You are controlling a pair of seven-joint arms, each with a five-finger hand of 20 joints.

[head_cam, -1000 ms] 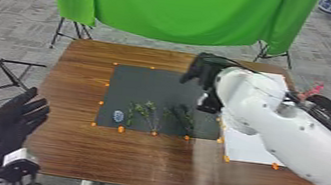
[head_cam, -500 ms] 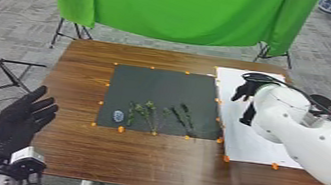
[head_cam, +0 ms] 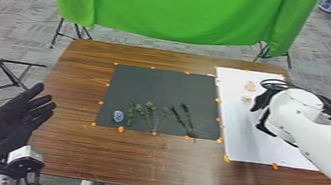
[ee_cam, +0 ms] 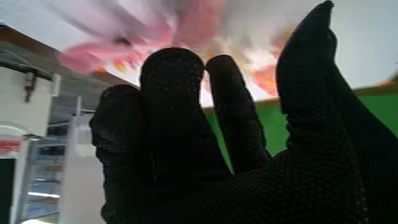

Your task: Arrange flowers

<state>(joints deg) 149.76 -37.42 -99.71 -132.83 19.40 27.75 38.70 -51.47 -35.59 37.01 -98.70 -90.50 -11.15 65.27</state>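
Observation:
My right hand (head_cam: 263, 100) is over the white sheet (head_cam: 243, 132), partly hidden by its own arm. In the right wrist view the right hand (ee_cam: 253, 192) is open, with pink flowers (ee_cam: 147, 36) blurred beyond its straight fingers. Green sprigs (head_cam: 150, 113) and darker stems (head_cam: 183, 115) lie at the near part of the dark mat (head_cam: 158, 87). Left of them is a pale blue oval flower (head_cam: 118, 116). Small pinkish pieces (head_cam: 250, 86) rest on the white sheet's far part. Off the table's left edge, my left hand (head_cam: 18, 119) stays open.
Orange markers (head_cam: 121, 129) line the mat and sheet on the brown table (head_cam: 145, 161). A green cloth (head_cam: 180, 14) hangs behind the table. A black tripod (head_cam: 1, 67) stands on the floor at the left.
My right hand has moved right from above the dark mat to the white sheet, then a little nearer, uncovering the pinkish pieces. My left hand has barely shifted.

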